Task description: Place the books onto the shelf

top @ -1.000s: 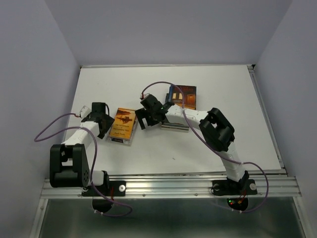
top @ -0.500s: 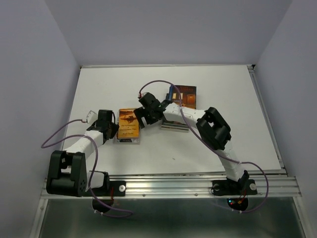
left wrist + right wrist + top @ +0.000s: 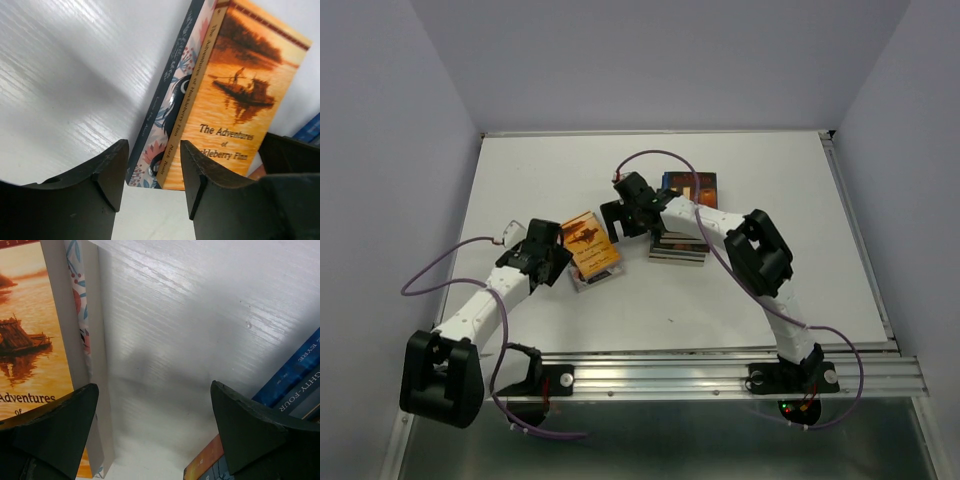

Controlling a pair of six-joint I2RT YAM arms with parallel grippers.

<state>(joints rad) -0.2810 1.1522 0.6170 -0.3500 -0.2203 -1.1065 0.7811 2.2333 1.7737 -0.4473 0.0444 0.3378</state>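
While both arms reach in over the white tabletop [image 3: 790, 230], the books lie in two groups near the middle of the overhead view. Left of centre, an orange book [image 3: 592, 250] titled "The Adventures of Huckleberry Finn" sits skewed to the tabletop's edges. It lies on a floral book [image 3: 175, 90], whose patterned cover and dark spine show along its left side in the left wrist view.

The left end effector [image 3: 152, 150] is at the near corner of this pair, in the lower middle of that view. Its fingers [image 3: 107, 172] stand partly apart with the corner of the two books in the gap. I cannot tell whether they press on the books or only flank them.

Just right of centre in the overhead view, a stack of books [image 3: 675, 250] lies flat, and a dark-covered book [image 3: 705, 185] shows at its upper end.

The right end effector [image 3: 155, 410] hangs between the two groups with its fingers spread wide, only bare tabletop showing in the gap. In the right wrist view the orange book and the floral edge beneath it fill the left side of the frame. Blue spines [image 3: 295, 370] of the stack cross the lower right corner, one reading "EYRE".
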